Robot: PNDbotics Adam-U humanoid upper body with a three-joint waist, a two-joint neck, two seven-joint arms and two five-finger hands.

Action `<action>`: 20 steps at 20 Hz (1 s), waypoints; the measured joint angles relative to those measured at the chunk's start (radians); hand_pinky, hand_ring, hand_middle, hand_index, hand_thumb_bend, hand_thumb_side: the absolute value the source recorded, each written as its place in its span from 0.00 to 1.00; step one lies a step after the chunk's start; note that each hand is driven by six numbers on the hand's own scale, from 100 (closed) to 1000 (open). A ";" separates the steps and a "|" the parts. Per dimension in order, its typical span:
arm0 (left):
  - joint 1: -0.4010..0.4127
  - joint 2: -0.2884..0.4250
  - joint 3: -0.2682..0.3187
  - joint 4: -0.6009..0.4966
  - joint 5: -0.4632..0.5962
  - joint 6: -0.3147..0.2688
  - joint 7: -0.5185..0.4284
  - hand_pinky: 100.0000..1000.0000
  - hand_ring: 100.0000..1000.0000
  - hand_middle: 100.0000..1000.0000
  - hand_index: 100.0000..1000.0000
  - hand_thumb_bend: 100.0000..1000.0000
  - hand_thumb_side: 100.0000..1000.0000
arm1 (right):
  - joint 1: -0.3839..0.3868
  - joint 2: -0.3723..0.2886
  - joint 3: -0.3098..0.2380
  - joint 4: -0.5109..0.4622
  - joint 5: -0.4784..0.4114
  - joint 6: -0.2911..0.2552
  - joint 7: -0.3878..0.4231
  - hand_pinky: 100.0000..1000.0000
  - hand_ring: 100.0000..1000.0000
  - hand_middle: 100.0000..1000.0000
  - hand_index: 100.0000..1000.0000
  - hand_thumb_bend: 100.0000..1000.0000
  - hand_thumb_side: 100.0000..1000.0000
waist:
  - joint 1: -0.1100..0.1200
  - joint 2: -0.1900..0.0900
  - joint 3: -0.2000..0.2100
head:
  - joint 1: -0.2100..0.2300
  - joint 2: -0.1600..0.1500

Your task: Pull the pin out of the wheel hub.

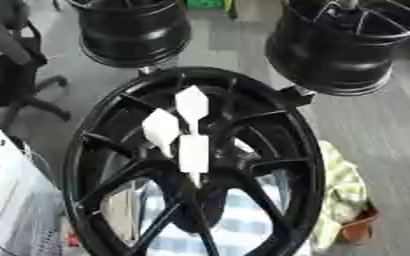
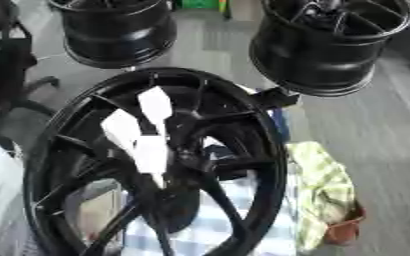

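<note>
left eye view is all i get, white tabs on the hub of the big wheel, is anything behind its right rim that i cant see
Observer: Yes. The right eye view shows a blue strip running down behind the rim of the big wheel, just under the black bracket.
Operator: and the far right wheel, its cut off at my frame edge, is it whole
Observer: Its right edge shows here. The far right wheel has a full round rim, with spokes inside the opening.
</note>
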 measured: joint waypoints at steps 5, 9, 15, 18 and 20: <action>-0.091 0.013 -0.087 0.000 -0.026 0.016 -0.032 0.81 0.78 0.70 0.86 0.25 0.56 | 0.000 0.000 0.004 0.000 0.000 0.001 0.002 0.75 0.55 0.53 0.70 0.23 0.27 | 0.001 -0.002 -0.002 | 0.002 0.000; -0.178 0.008 -0.170 0.000 -0.042 0.057 -0.069 0.81 0.78 0.70 0.87 0.28 0.55 | 0.000 0.000 0.005 0.000 0.000 0.003 0.005 0.75 0.55 0.53 0.70 0.23 0.27 | 0.004 -0.004 -0.001 | 0.006 0.000; -0.308 -0.051 -0.282 0.000 -0.068 0.174 -0.115 0.81 0.79 0.71 0.87 0.28 0.52 | 0.000 0.000 0.007 0.002 0.000 0.003 0.007 0.75 0.55 0.53 0.70 0.22 0.28 | 0.006 -0.010 0.001 | 0.009 0.000; -0.361 -0.086 -0.321 0.000 -0.082 0.230 -0.122 0.81 0.78 0.70 0.87 0.27 0.51 | 0.000 0.000 0.009 0.006 0.000 0.002 0.008 0.75 0.55 0.53 0.69 0.22 0.28 | 0.006 -0.010 0.003 | 0.009 0.000; -0.397 -0.113 -0.344 0.000 -0.088 0.265 -0.127 0.81 0.78 0.70 0.86 0.25 0.49 | 0.000 0.002 0.010 0.006 -0.001 0.002 0.008 0.75 0.55 0.53 0.69 0.22 0.28 | 0.006 -0.010 0.003 | 0.009 0.000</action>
